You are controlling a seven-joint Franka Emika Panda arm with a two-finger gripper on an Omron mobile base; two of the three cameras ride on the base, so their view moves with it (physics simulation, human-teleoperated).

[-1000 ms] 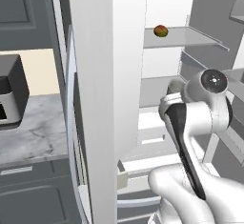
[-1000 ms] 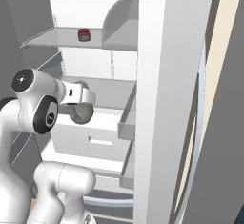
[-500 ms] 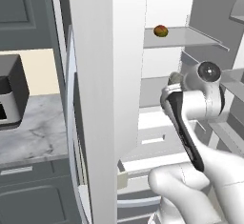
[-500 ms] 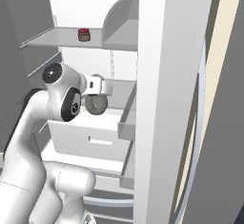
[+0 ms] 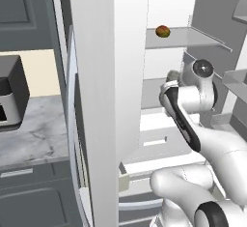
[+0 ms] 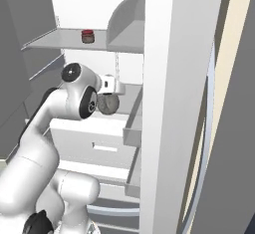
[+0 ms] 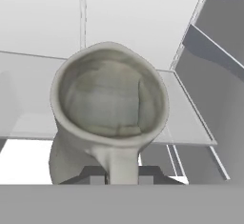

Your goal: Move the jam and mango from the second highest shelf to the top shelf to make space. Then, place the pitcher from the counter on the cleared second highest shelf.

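Gripper [image 7: 121, 180]: in the hand view we see it clamped on the handle of the pitcher [image 7: 109, 108], its open mouth facing us before the second highest shelf [image 7: 190, 123].

Left base view: we log the mango [image 5: 163, 31] on the top shelf [image 5: 193, 37]; counter [image 5: 34, 129] at left.

Right base view: we log the pitcher [image 6: 107, 104] at the wrist, and the jam [image 6: 87, 36] on the shelf above.

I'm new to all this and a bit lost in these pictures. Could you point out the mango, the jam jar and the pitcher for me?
mango [image 5: 163, 31], left base view, on the fruit's middle.
jam [image 6: 87, 36], right base view, on the jar's side.
pitcher [image 7: 107, 96], hand view, inside its open mouth.
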